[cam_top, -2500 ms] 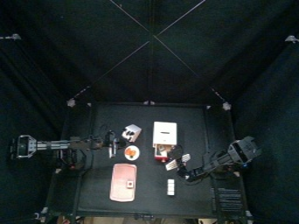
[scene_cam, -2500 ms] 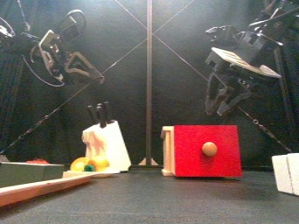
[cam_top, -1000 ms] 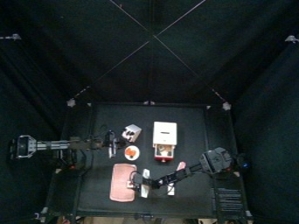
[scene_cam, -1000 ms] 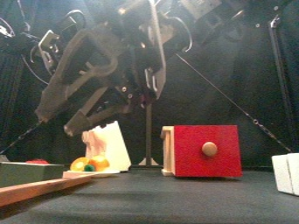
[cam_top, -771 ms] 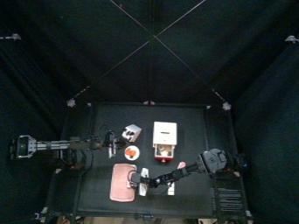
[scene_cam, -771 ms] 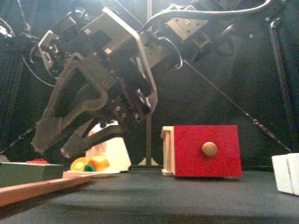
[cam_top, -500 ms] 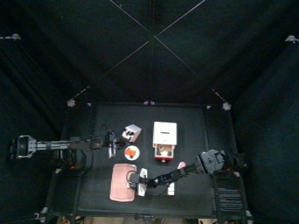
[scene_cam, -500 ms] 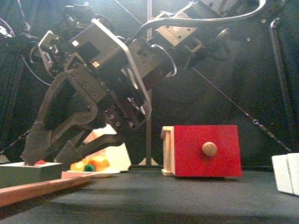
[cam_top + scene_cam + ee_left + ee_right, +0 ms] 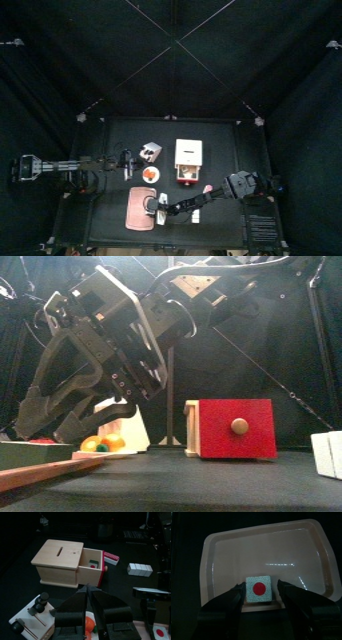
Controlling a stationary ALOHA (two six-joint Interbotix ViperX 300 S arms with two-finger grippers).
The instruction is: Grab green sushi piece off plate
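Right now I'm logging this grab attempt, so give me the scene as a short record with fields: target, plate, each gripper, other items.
target: green sushi piece, red dot on top, lying on the plate near one edge
plate: pale pink plate, otherwise bare
right gripper: right gripper open above the plate, one jaw on each side of the piece, not closed on it
left gripper: left gripper at the table's left, away from the plate
other items: wooden box with a red front, knife block, small round dish

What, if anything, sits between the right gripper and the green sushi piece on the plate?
Nothing visible. In the right wrist view the right gripper is open, a jaw on each side of the green sushi piece, which lies alone near one edge of the pink plate.
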